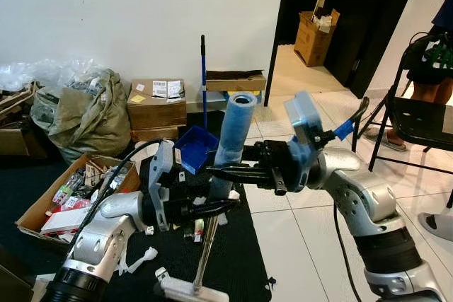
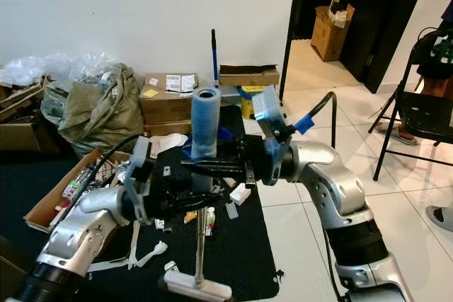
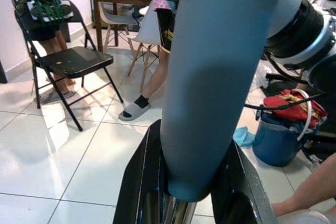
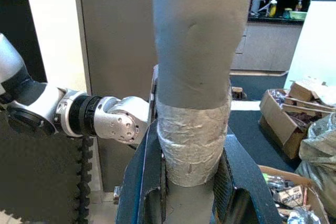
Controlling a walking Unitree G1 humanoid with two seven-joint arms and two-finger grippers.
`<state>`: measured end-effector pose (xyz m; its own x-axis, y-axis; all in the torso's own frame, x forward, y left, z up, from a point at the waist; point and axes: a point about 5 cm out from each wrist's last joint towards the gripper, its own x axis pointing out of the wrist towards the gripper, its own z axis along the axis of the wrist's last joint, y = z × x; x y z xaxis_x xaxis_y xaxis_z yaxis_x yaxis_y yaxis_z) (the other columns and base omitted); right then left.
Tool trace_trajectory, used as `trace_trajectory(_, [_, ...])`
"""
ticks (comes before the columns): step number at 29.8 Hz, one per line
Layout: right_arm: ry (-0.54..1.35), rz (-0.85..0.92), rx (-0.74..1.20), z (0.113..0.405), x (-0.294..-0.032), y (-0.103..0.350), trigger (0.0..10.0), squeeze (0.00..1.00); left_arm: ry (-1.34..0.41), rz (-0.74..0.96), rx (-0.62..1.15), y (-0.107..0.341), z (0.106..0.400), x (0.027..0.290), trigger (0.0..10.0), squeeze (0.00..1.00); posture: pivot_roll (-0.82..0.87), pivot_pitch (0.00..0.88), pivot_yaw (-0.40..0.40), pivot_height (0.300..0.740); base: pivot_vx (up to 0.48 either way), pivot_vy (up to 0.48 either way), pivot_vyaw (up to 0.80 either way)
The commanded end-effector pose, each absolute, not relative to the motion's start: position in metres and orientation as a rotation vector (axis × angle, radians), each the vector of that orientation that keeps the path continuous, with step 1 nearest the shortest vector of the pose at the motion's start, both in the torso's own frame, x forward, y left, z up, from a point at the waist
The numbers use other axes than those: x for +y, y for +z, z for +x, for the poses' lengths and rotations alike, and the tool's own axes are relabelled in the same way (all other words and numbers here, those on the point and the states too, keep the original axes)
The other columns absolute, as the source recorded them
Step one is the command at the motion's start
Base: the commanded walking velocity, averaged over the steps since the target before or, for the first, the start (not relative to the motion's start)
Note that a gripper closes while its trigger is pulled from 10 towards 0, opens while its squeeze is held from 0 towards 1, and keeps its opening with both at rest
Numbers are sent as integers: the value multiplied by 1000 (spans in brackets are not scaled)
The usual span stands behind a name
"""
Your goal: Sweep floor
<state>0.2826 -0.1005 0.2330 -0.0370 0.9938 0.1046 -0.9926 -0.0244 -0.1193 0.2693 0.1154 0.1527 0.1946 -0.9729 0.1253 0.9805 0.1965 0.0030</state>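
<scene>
Broom handle (image 1: 233,132) upright, gripped by right claw (image 1: 223,172) above, left claw (image 1: 219,206) below, no legible labels

Matt foam broom handle (image 1: 234,131), glossy tiles (image 1: 304,245)

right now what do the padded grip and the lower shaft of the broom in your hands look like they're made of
Padded grip: looks like soft blue-grey foam, matte, dented in the right wrist view; a crinkled silvery tape wrap circles it. Lower shaft: probably metal, thin with a shine.
</scene>
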Motion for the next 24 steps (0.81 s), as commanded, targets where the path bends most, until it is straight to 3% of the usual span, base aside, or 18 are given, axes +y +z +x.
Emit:
trace_trajectory(1, [1620,-36,-156,280,-98,227,0,0,-1362,-90,-120,156,270,120,0,0,-92,0,16,740,0,0,0])
trace_trajectory(11, [1609,-75,-120,281,-96,219,0,0,-1368,-91,-123,155,270,118,0,0,-94,0,14,740,0,0,0])
trace_trajectory(12, [1588,-55,-121,283,-95,219,10000,1000,-1364,-92,-126,155,271,118,0,0,-94,0,16,740,0,0,0])
trace_trajectory(17, [1463,-64,-175,293,-98,224,10000,1000,-1357,-90,-125,153,272,117,0,0,-94,0,20,740,0,0,0])
trace_trajectory(18, [1453,-70,-181,294,-98,225,10000,0,-1356,-89,-124,153,272,117,0,0,-94,0,20,740,0,0,0])
trace_trajectory(24, [1422,-115,-235,297,-108,242,10000,0,-1357,-58,-81,144,271,119,0,0,-95,0,21,740,0,0,0])
